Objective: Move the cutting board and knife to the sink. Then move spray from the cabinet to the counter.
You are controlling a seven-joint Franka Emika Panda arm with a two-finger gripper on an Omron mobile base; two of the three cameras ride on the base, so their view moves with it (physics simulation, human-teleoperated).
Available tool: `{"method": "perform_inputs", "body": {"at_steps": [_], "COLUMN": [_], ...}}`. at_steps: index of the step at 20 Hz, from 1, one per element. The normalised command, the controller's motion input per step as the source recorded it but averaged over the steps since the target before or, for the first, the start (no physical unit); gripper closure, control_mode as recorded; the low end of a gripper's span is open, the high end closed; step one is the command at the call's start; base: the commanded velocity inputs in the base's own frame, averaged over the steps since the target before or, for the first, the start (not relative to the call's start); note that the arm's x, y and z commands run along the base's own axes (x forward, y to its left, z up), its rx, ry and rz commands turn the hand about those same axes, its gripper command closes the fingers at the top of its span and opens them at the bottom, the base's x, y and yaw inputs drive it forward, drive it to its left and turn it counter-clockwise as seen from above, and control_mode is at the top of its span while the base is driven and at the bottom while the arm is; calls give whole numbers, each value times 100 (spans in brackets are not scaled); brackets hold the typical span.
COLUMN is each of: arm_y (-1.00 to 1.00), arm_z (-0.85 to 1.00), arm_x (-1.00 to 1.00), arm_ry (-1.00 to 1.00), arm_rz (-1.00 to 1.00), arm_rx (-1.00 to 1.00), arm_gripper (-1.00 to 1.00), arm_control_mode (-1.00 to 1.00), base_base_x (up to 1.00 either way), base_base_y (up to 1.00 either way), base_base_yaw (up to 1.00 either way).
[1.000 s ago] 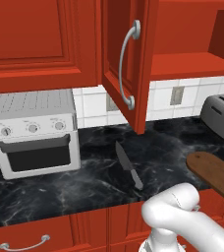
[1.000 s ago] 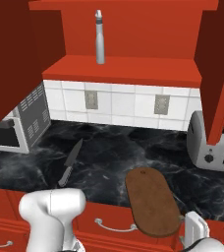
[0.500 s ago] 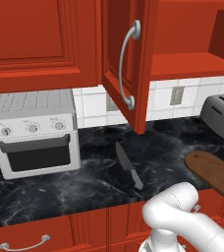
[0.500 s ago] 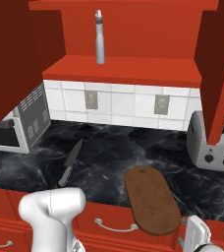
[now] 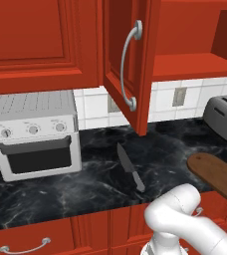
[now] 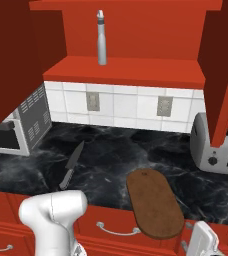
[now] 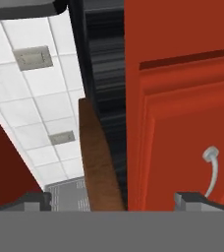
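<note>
Cutting board (image 6: 154, 202) flat on the black table (image 6: 116, 150), long axis running front to back, near end jutting past the front edge over the red drawers (image 6: 113, 227); seen also at the right of the left base view (image 5: 216, 175) and edge-on as a brown strip in the hand view (image 7: 98, 162). Knife (image 5: 131, 167) flat on the table well left of the board, apart from it, dark blade pointing toward the back wall, grey handle toward the front edge (image 6: 71, 166). Spray bottle (image 6: 101, 38) upright on the red shelf inside the open cabinet (image 6: 123, 70), above the tiled wall and its outlets. Cabinet door (image 5: 127, 64) swung open, long curved silver handle on its face. White toaster oven (image 5: 35, 133) on the table at the left, silver toaster (image 6: 217, 145) at the right. Hand (image 7: 113, 201) low in front of the drawers, fingertips (image 7: 33, 201) standing wide apart at the bottom of the hand view, the board's edge between them, a drawer front with a small silver handle just beside the right tip
</note>
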Motion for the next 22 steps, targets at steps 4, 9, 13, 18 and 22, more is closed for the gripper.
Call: {"method": "perform_inputs", "body": {"at_steps": [4, 9, 13, 18, 22], "arm_y": [17, 22, 31, 41, 22], "arm_z": [0, 7, 17, 10, 0], "arm_x": [-17, -20, -4, 0, 2], "arm_ry": [-13, -20, -26, -13, 0], "arm_rz": [0, 0, 0, 0, 0], "arm_rx": [0, 0, 0, 0, 0], "arm_gripper": [-100, -100, -100, -100, -100], "arm_control_mode": [-100, -100, -100, -100, -100], "base_base_x": [0, 0, 0, 0, 0], "base_base_y": [0, 0, 0, 0, 0], "base_base_yaw": [0, 0, 0, 0, 0]}}
